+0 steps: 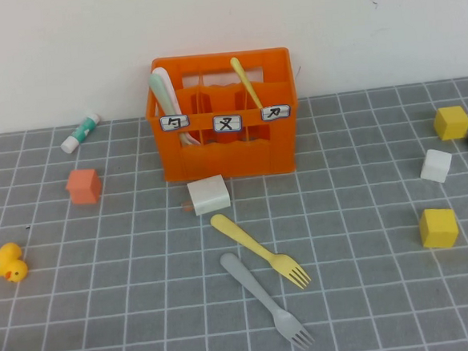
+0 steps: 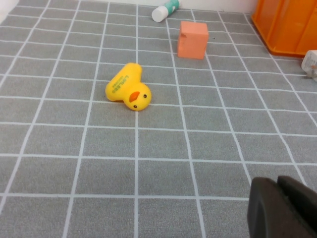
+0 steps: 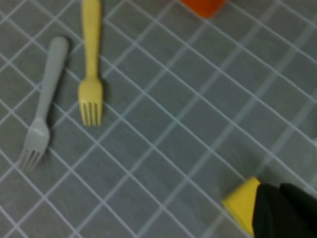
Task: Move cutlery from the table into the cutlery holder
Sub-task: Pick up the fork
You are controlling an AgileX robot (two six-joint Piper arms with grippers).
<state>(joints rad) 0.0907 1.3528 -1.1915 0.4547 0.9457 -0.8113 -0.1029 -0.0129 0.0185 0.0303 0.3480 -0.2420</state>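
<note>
Table [image 1: 372, 310]: grey tiles with white grid lines. Everything I need sits near the middle of it.
Holder [image 1: 225, 156]: orange crate at the back centre, three white labels on its front. I see a mint-and-white utensil [image 1: 162, 88] standing in its left end and a thin yellow handle [image 1: 245, 82] further right. Neither is a fork of mine.
Yellow fork [image 1: 259, 250]: flat on the table in front of the holder, handle toward the crate, tines toward me and to the right. Not loaded.
Grey fork [image 1: 267, 299]: just beside the yellow one and roughly parallel, nearer to me. Not loaded either.
Progress: by my reading nothing is done; both forks are left to pick and drop in.
Right gripper [image 3: 287, 210]: only a dark edge shows at the far right of the high view, well apart from the forks. Its wrist camera looks down on both forks with a yellow cube [image 3: 242, 203] close by. Fingers closed, nothing in them.
Left gripper [image 2: 285, 208]: low over the table's left part near the rubber duck [image 2: 128, 88]; I cannot tell how its fingers stand.
Clutter: white block [image 1: 209, 194] touching nothing, just ahead of the holder; orange cube [image 1: 84, 186] to the left.
</note>
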